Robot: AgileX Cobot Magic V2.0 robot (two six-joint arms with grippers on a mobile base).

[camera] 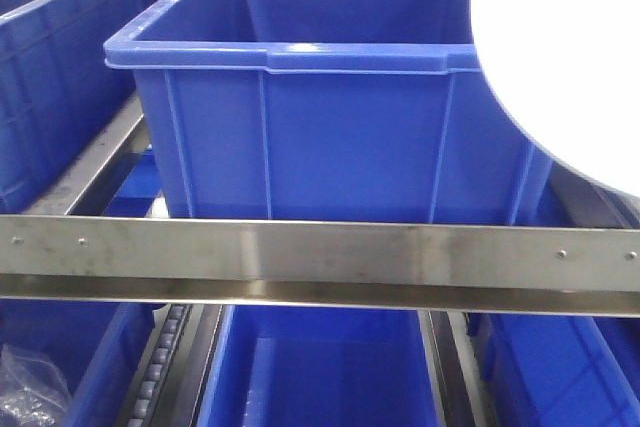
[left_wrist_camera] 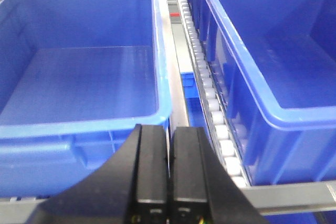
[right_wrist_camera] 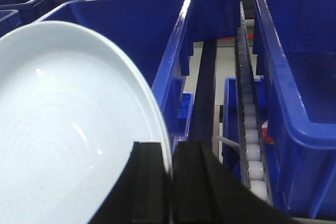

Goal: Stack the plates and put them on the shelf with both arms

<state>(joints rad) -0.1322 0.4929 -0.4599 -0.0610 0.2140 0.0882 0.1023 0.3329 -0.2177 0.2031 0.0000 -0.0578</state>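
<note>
While carried at shelf [camera: 320,255] height beside blue crates [camera: 300,127]: plate [right_wrist_camera: 68,140] pinched by its rim in right gripper [right_wrist_camera: 171,182], not yet set down. Left gripper [left_wrist_camera: 169,174] closed, empty. Second plate undeterminable.

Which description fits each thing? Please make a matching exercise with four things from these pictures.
Things:
1. plate
2. left pincer
3. shelf rail
4. middle crate

Descriptions:
A. blue, open top, nothing visible inside
B. brushed steel with small rivets
C. shut, holding nothing
D. pale, pinched at its rim by the right pincer

Pairs: 1-D, 2-C, 3-B, 4-A
</note>
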